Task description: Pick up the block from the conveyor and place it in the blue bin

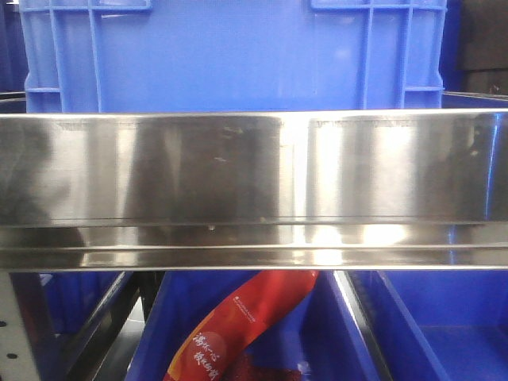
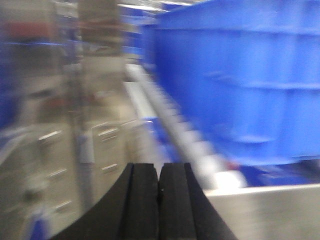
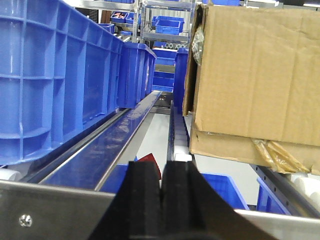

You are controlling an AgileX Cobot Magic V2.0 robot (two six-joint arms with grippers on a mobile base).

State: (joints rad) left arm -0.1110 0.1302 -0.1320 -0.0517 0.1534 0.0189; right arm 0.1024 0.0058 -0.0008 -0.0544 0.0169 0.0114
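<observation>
Blue bin point(image 1: 230, 55) behind steel rail point(image 1: 254, 190), red packet point(image 1: 238, 325) in lower bin point(image 1: 333, 333), both grippers point(image 2: 159, 187) point(image 3: 161, 187) closed, empty.

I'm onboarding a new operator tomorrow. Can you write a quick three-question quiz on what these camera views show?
1. True or false: the right gripper has its jaws closed with nothing between them.
2. Multiple choice: in the right wrist view, what sits at the right, opposite the blue crates? A) a cardboard box B) a green drum C) a stack of plates
3. Fill in: in the front view, a red ____ lies below the steel rail.

Key:
1. True; the left gripper looks the same.
2. A, the cardboard box.
3. Packet, with white print, in a blue bin.
</observation>
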